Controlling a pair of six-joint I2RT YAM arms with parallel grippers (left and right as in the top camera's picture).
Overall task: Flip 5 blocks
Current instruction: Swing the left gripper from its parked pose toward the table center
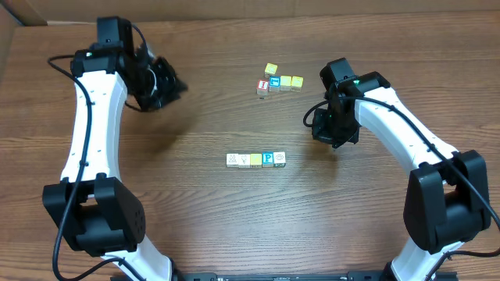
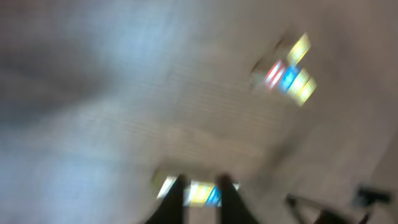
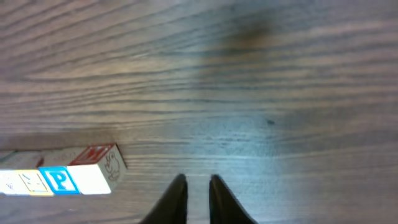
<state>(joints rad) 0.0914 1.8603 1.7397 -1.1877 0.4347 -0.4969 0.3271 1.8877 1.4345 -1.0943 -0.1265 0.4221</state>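
Several blocks lie in a straight row mid-table: cream ones [image 1: 232,160], a yellow one [image 1: 255,160], the blue P block [image 1: 268,159] and a cream end block [image 1: 280,158]. In the right wrist view the row's end block [image 3: 93,169] shows a red-lettered side and a rabbit drawing, beside the P block [image 3: 59,180]. My right gripper [image 1: 326,134] [image 3: 198,186] hovers right of the row, its fingers a narrow gap apart and empty. My left gripper [image 1: 166,84] [image 2: 203,199] is far back left, blurred, its fingers close together and holding nothing, with the row [image 2: 199,193] nearer me and to their right.
A second cluster of cubes lies at the back: a red-faced one [image 1: 263,84], a blue one [image 1: 274,82] and yellow ones [image 1: 291,81] [image 1: 270,69]. Bare wooden table [image 1: 195,195] surrounds the row. The table's far edge runs just behind the left arm.
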